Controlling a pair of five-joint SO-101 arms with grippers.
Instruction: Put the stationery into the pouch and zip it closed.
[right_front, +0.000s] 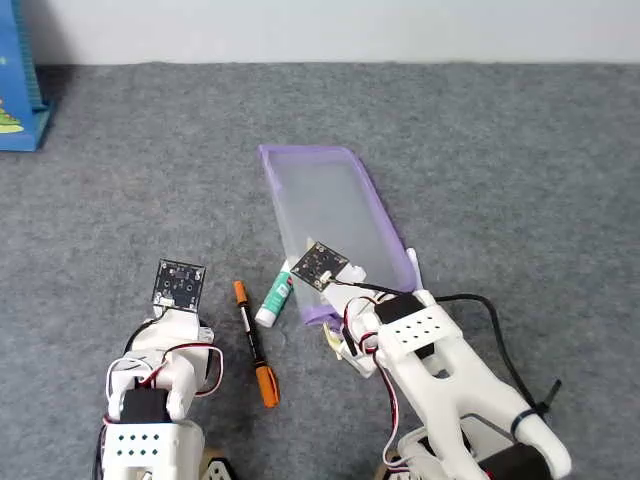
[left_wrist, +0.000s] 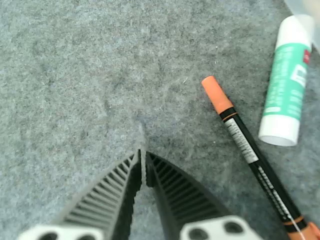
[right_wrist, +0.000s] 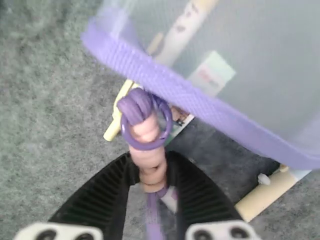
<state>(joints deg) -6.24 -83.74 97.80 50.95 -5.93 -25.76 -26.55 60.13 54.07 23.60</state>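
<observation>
A see-through pouch (right_front: 330, 215) with purple edging lies in the middle of the grey carpet. My right gripper (right_wrist: 150, 167) is at its near end, shut on the pink and purple zipper pull (right_wrist: 145, 125). Through the pouch wall (right_wrist: 240, 60) I see cream sticks (right_wrist: 182, 27) and a white label. An orange and black marker (right_front: 252, 340) and a green and white glue stick (right_front: 273, 298) lie on the carpet just left of the pouch. My left gripper (left_wrist: 144, 162) is shut with nothing in it, low over bare carpet beside the marker (left_wrist: 250, 150) and the glue stick (left_wrist: 287, 90).
A blue box (right_front: 20, 80) stands at the far left by the wall. A cream stick (right_wrist: 260, 197) pokes out under the pouch's near end. Open carpet lies to the right of the pouch and behind it.
</observation>
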